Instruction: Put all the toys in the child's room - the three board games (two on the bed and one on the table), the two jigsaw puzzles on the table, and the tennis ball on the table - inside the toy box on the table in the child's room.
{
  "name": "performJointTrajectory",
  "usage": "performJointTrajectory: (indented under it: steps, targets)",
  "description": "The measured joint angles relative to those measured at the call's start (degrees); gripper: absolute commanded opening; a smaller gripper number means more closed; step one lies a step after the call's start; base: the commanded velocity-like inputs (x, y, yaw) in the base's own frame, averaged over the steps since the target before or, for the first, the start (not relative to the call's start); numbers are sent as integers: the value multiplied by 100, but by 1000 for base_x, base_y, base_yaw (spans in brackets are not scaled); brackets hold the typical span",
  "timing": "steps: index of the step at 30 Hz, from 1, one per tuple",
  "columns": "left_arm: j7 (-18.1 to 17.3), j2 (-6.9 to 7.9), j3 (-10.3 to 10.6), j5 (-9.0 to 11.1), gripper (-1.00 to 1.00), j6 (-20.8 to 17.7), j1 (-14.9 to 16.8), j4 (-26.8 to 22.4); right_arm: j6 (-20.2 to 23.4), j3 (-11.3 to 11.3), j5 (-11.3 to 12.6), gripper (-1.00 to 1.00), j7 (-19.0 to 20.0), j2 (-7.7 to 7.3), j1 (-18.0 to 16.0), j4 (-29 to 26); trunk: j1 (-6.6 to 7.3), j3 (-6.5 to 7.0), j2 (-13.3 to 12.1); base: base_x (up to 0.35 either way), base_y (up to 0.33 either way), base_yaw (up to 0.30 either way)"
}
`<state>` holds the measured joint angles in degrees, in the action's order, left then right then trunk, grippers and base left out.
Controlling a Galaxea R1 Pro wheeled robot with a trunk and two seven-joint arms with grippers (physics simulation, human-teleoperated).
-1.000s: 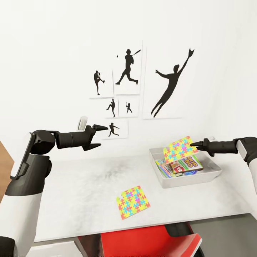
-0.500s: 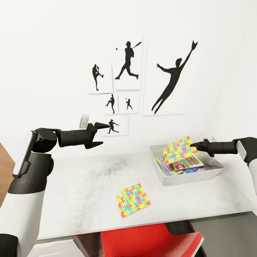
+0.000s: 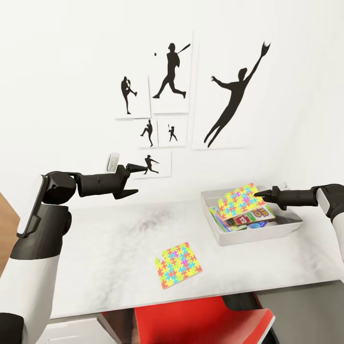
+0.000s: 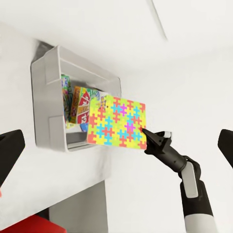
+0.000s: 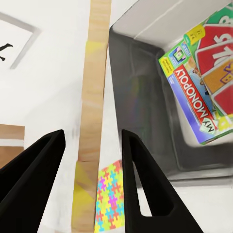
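My right gripper (image 3: 257,193) is shut on the edge of a jigsaw puzzle (image 3: 237,200) and holds it tilted in the air over the toy box (image 3: 286,224). The right wrist view shows that puzzle's edge (image 5: 92,97) between my two fingers. Board games (image 3: 248,217) lie in the box, one of them a Monopoly box (image 5: 199,107). A second jigsaw puzzle (image 3: 177,265) lies flat on the table (image 3: 105,248) near its front edge. My left gripper (image 3: 141,180) hangs open and empty above the table's back left. The tennis ball is hidden or out of view.
A red chair (image 3: 200,322) is tucked under the table's front edge. Black silhouette pictures (image 3: 234,95) hang on the white wall behind. A small white fitting (image 3: 112,162) on my left wrist is part of the arm.
The whole view has shifted a little, so the camera moved. Both arms hold about the same pose, and the puzzle stays in my right gripper above the box.
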<state>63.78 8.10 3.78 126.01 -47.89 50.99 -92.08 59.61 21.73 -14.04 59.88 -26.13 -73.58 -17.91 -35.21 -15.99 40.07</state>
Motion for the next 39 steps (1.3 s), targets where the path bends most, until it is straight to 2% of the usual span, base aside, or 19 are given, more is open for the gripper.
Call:
performJointTrajectory:
  steps: [12,13,15,26,28,30,31,33,34,35,36,38,39]
  targets:
    - [1,37,0,75,100,0,0,0,-16,8,11,-100,3,0,6,-18,-264,-308,483,0,0,7]
    - [1,38,0,75,100,-1,0,0,-18,8,15,100,4,0,6,-19,-286,-328,523,0,0,5]
    - [2,32,0,76,100,-2,0,0,-22,2,26,100,2,0,8,-24,-330,-366,603,0,0,2]
    - [-20,40,-10,74,100,-53,-38,2,-35,9,30,100,3,-3,3,-107,-330,-369,605,0,0,0]
    - [-46,36,-4,68,100,-81,-65,5,-77,12,41,100,21,-9,12,-423,-330,-368,606,0,0,0]
    - [-58,36,5,45,100,-97,-151,7,-112,21,47,100,176,-14,131,-1039,-330,-369,606,0,0,0]
    - [-63,41,-8,25,100,-101,-250,9,-119,33,50,100,375,-14,358,-1579,-330,-369,606,0,0,0]
    - [-74,57,-55,1,100,-105,-513,12,-102,50,55,100,791,11,1050,-2981,-330,-369,606,0,0,0]
    - [-75,63,-65,0,100,-105,-571,13,-97,54,53,100,860,23,1259,-3374,-330,-369,606,0,0,0]
    - [-78,74,-78,-39,100,-110,-679,25,-7,62,64,100,988,62,1846,-4376,-330,-370,606,-10,0,0]
    - [-79,78,-83,-85,100,-109,-724,34,2,67,63,100,1042,111,2243,-5024,-330,-369,606,-78,0,0]
    - [-81,82,-91,-156,100,-131,-777,50,1,79,65,100,1096,274,2744,-5853,-332,-369,605,-181,13,0]
    - [-81,84,-92,-166,100,-135,-789,54,0,81,58,100,1102,329,2821,-5979,-332,-369,605,-244,60,0]
